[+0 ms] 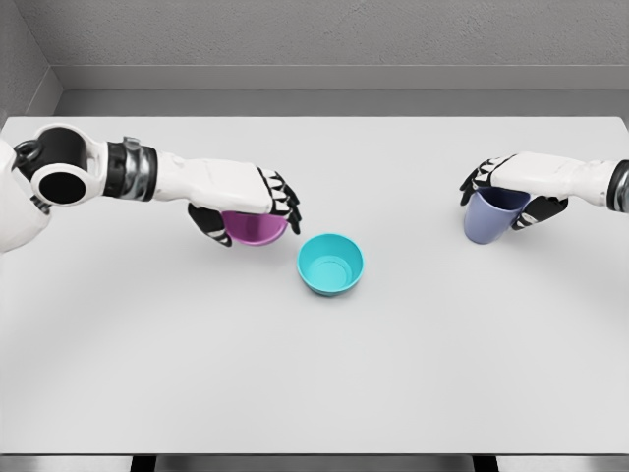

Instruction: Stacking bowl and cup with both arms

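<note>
A purple bowl (256,228) sits under my left hand (252,209), whose fingers wrap over its rim and hold it just left of a teal bowl (331,264). The teal bowl stands upright on the white table (314,374) near the middle, with nothing in it. At the right, my right hand (511,197) is closed around a blue-lavender cup (490,217), gripping it from above and behind. The cup tilts slightly. Whether the purple bowl and the cup rest on the table or hang just above it cannot be told.
The table's far edge faces a grey wall (314,49). The front edge (314,454) runs along the bottom of the view.
</note>
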